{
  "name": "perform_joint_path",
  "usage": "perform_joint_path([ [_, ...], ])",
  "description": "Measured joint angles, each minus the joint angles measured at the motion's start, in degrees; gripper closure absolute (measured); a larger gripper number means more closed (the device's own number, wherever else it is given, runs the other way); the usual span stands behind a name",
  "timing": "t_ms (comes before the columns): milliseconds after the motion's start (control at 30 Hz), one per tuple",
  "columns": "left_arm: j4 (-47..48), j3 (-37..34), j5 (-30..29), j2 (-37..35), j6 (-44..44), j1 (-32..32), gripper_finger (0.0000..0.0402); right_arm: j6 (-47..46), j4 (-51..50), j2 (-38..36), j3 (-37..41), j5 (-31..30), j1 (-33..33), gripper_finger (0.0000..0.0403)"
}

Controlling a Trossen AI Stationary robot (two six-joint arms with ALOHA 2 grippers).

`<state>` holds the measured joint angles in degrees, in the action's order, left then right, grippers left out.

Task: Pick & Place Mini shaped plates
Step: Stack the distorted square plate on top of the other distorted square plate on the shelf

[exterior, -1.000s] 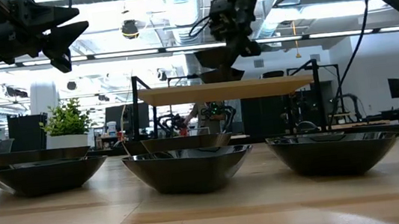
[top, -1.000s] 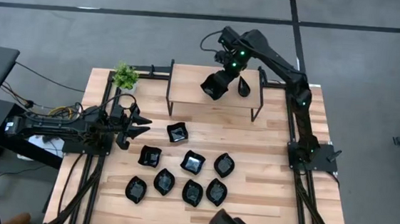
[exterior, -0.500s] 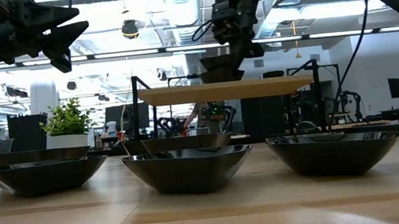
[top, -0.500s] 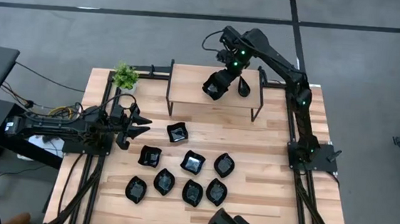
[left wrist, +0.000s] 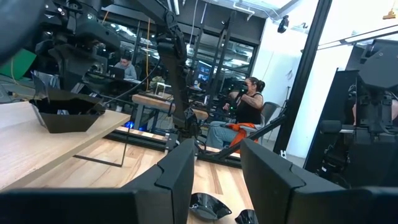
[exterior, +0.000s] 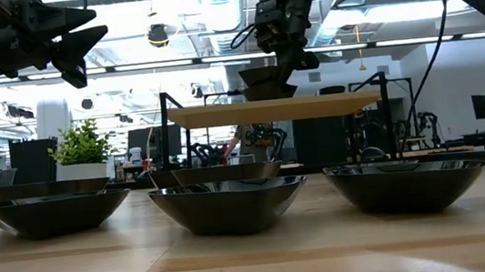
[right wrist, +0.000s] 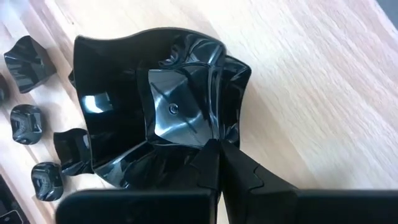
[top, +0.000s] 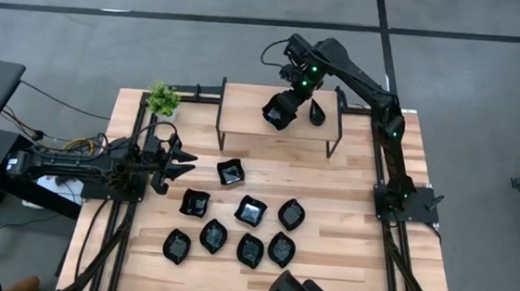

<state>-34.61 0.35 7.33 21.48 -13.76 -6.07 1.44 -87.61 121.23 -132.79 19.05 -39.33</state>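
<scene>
My right gripper [top: 289, 101] is over the raised wooden shelf [top: 244, 116], shut on a glossy black wavy-edged square plate [top: 278, 113]. In the low view this plate [exterior: 266, 82] is just above or in another black plate on the shelf top [exterior: 330, 101]; I cannot tell whether it rests there. A teardrop plate [top: 316, 113] lies on the shelf beside it. Several more black plates, such as the nearest [top: 231, 171], stand on their bases on the table. My left gripper [top: 182, 163] is open and hovers over the table's left side, touching nothing. My right gripper pinches the square plate's rim wall [right wrist: 210, 138] at one side between its two fingers [right wrist: 205, 167], one on the inner face and one outside. It comes from above, slanting. The plate hangs roughly level and open side up over the shelf board [right wrist: 311, 93].
A small green plant [top: 162, 98] stands at the table's far left corner. The shelf has black metal legs [top: 219, 128]. The shelf's left half is bare wood. In the left wrist view, people [left wrist: 249, 102] sit in the room beyond the table.
My right gripper has come down a little with the square plate, bringing it close to the shelf top. My left arm has kept still.
</scene>
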Motion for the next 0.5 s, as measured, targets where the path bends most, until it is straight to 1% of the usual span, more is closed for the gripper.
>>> perform_joint_path([
  [100, -0.1, 0.0, 0.0, 0.0, 0.0, 0.0, 0.027, 0.0, 0.2, -0.1, 0.6, -0.7, 0.3, 0.0403],
  [267, -0.2, 0.0, 0.0, 0.0, 0.0, 0.0, 0.027, -0.9, 0.4, 0.0, 4.8, -1.1, 0.3, 0.0403],
  [333, -0.2, 0.0, 0.0, 0.0, 0.0, 0.0, 0.027, -1.1, 2.4, 0.0, 6.0, -1.1, 0.7, 0.0403],
  [500, -0.2, 0.0, 0.0, 0.0, 0.0, 0.0, 0.027, -1.5, 3.7, 0.0, 6.1, -1.1, 0.7, 0.0403],
])
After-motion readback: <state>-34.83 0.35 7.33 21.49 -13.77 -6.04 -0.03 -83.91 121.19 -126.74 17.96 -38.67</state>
